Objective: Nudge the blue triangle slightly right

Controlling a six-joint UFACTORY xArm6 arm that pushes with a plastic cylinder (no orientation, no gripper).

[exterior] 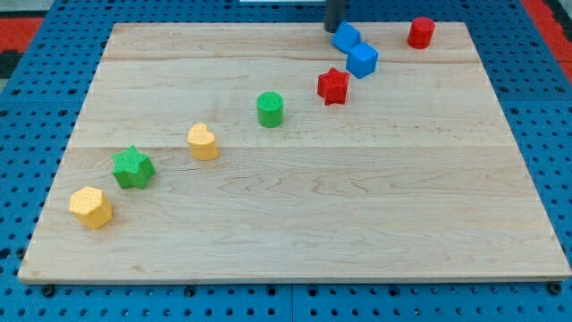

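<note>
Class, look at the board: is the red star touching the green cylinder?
No: the red star and the green cylinder stand apart, with bare wood of the board between them.

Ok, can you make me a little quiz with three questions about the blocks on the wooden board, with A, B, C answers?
1. Where is my tip?
A. At the view's top, just up and left of the blue triangle
B. Beside the yellow hexagon
C. In the middle of the wooden board

2. How many red blocks are there?
A. One
B. Two
C. Four

3. How do the blue triangle and the blue cube sit?
A. Stacked up
B. Far apart
C. Right next to each other

Answers:
1. A, the dark rod comes down at the top edge, by the blue triangle.
2. B, there is a red star and a red cylinder.
3. C, the two blue blocks sit side by side, seemingly touching.
</note>
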